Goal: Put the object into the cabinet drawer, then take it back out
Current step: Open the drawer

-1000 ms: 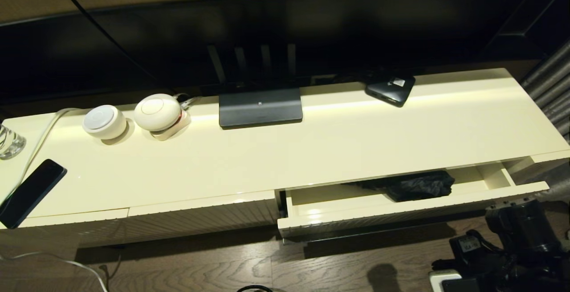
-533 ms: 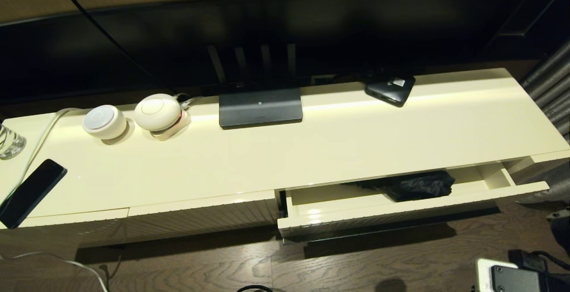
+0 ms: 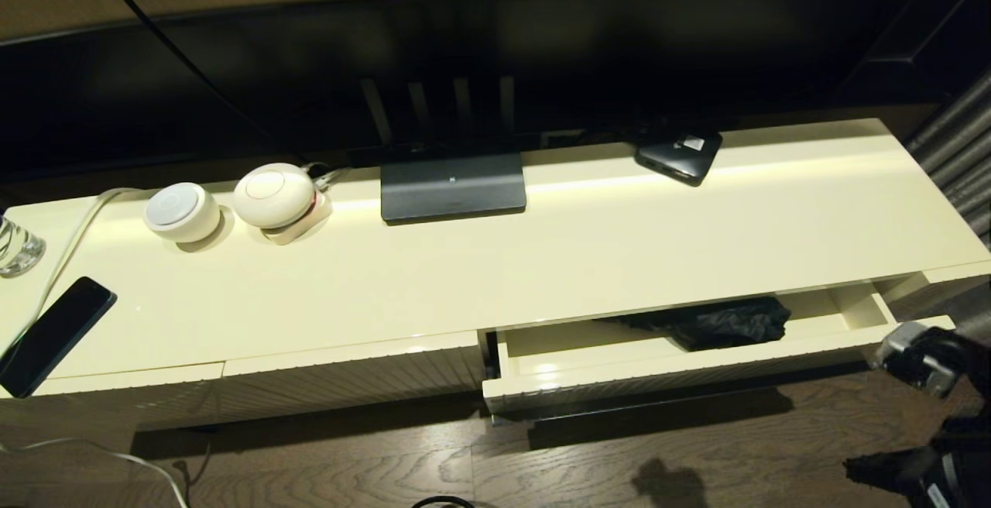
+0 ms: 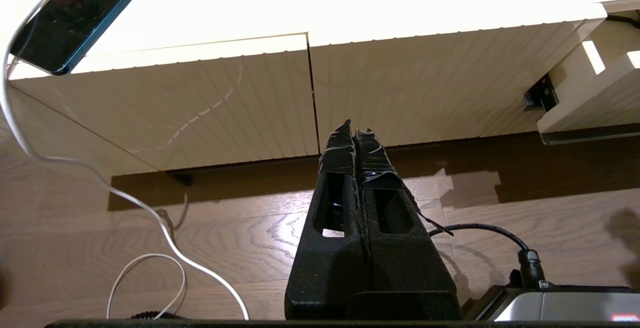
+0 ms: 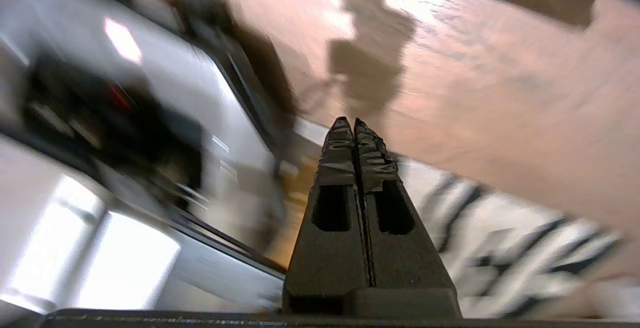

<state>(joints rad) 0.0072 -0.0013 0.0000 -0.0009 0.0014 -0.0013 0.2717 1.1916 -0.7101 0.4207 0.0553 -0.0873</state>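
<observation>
Head view showed the umbrella [image 3: 708, 324] lying in the open drawer [image 3: 658, 372], lower right, awaiting retrieval; right gripper [image 5: 354, 124] and left gripper [image 4: 354, 129] were closed, empty.

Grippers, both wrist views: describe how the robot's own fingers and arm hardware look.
The left gripper has two long matt black fingers, each with a slot-shaped cut-out, their tips wrapped in crinkled black tape with a loose strip hanging off. The right gripper is the same build: black, tapered, slotted, taped tips. In the head view the right arm shows black casing with a silvery metal part.
</observation>
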